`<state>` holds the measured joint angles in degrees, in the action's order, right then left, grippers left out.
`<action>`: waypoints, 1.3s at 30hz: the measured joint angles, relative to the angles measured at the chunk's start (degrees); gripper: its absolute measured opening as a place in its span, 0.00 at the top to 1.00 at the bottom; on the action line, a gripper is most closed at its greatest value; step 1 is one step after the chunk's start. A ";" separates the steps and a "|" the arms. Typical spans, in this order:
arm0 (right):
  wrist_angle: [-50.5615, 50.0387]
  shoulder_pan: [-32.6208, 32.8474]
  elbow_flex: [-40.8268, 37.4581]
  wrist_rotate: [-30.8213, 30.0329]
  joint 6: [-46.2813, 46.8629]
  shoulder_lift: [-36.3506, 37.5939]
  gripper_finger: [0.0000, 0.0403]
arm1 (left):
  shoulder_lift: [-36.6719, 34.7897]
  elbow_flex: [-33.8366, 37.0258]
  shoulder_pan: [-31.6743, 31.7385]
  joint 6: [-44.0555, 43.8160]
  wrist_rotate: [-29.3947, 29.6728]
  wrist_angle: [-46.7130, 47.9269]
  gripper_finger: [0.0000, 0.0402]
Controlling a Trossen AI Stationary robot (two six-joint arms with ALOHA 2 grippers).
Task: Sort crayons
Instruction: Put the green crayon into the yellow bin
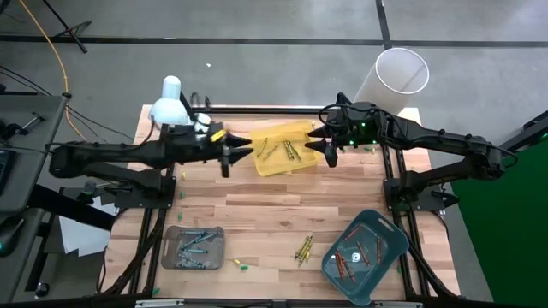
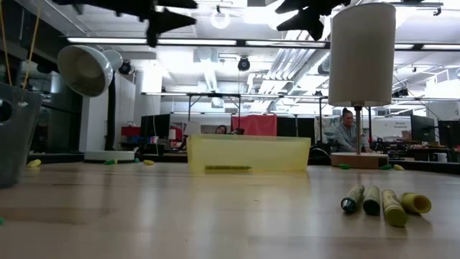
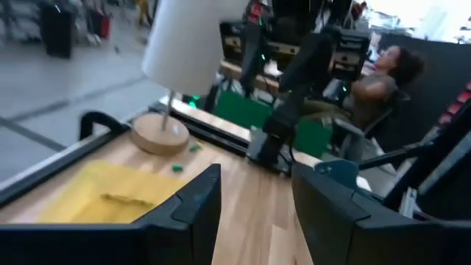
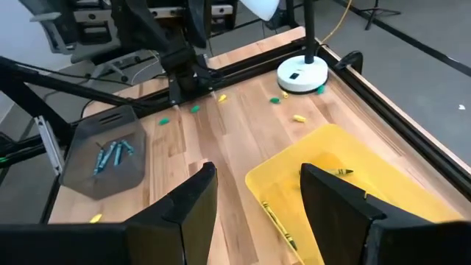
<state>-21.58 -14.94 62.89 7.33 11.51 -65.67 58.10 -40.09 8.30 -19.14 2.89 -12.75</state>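
Note:
The yellow tray [image 1: 272, 167] sits at the table's far middle with several olive crayons [image 1: 289, 150] lying in it. My left gripper [image 1: 244, 150] hovers open at the tray's left end, high above the table, with nothing between its fingers [image 3: 193, 213]. My right gripper [image 1: 321, 144] hovers open over the tray's right end, also with nothing between its fingers [image 4: 335, 206]. Several loose crayons [image 1: 303, 248] lie side by side on the wood near the front edge, and they show in the low view as well [image 2: 384, 203].
A grey tray [image 1: 171, 257] with blue crayons is near left, and a teal tray [image 1: 390, 229] with red-orange crayons is near right. Small green bits [image 1: 242, 266] lie at the front. A desk lamp [image 1: 171, 103] and a white-shaded lamp [image 1: 398, 77] stand at the far corners.

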 joint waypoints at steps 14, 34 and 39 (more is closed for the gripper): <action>0.21 0.82 0.05 10.10 1.37 -3.24 0.53 | -8.45 4.71 -0.07 4.77 4.25 -0.99 0.62; -19.75 30.62 5.81 10.14 -34.95 -36.95 0.53 | -8.45 4.69 -0.07 4.79 4.16 -0.81 0.62; -12.94 30.62 5.92 9.80 -35.03 -39.78 0.53 | -8.45 4.69 -0.07 4.79 4.14 -0.68 0.62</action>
<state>-34.52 15.68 68.82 17.13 -23.52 -105.45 49.65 -35.40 8.23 -14.35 7.03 -13.42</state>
